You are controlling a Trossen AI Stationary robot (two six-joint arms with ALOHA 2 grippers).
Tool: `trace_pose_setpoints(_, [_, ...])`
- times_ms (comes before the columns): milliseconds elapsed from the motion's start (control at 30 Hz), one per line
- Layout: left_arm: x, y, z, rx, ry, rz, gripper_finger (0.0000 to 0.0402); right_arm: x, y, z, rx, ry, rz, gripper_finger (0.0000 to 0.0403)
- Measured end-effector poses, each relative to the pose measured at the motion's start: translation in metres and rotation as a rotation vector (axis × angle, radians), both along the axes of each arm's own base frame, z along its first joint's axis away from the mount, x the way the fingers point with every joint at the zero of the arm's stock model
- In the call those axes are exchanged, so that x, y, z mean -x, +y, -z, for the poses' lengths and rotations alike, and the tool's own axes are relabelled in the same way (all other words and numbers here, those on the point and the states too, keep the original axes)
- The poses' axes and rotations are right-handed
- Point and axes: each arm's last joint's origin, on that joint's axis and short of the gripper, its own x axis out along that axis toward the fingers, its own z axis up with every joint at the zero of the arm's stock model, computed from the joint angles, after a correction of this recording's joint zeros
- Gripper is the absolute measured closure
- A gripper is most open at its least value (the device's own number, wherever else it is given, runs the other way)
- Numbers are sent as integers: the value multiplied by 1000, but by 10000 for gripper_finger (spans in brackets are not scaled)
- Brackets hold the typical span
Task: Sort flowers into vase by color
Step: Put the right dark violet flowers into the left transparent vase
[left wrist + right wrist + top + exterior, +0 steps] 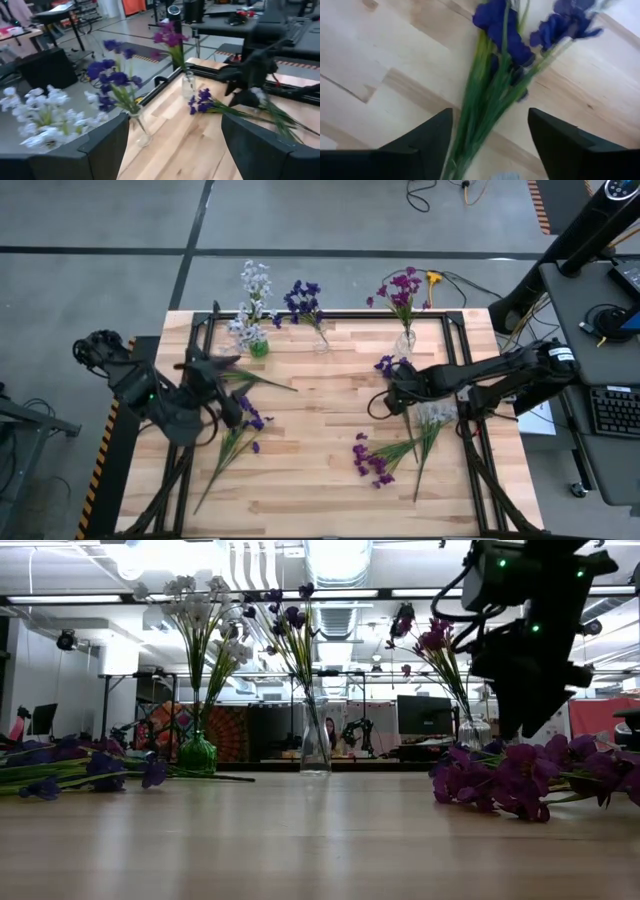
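While its fingers stand apart around the green stems, the right gripper (490, 145) hangs over a dark blue-violet sprig (506, 35) lying on the wooden table (310, 450). The left gripper (175, 150) hovers spread and empty near the green vase (258, 347) of whitish flowers (252, 300); more sprigs lie loose on the boards.

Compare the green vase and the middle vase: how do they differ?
The green vase is tinted green and round-bodied; the middle vase is clear and slimmer. The green vase holds whitish flowers; the middle vase holds dark blue flowers. Both stand upright at the table's far edge.
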Motion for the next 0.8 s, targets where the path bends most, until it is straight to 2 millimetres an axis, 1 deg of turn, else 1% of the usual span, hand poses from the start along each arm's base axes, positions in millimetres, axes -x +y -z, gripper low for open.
trace_pose_setpoints(167, [-5,-13,0,-11,21,31,106,-1,-6,11,-4,-2,-3,96])
trace_pose_setpoints(233, [-3,-16,-1,-2,23,32,106,-1,-7,16,-4,21,4,86])
trace_pose_setpoints(333, [0,-19,2,13,37,33,106,-3,-8,23,-5,37,5,82])
trace_pose_setpoints(600, [2,-34,10,59,53,72,106,-13,-10,46,-2,81,10,104])
trace_pose_setpoints(700, [0,-41,13,76,62,88,106,-16,-10,51,2,89,11,122])
trace_pose_setpoints(800, [-3,-50,19,84,74,97,106,-19,-10,54,2,84,10,151])
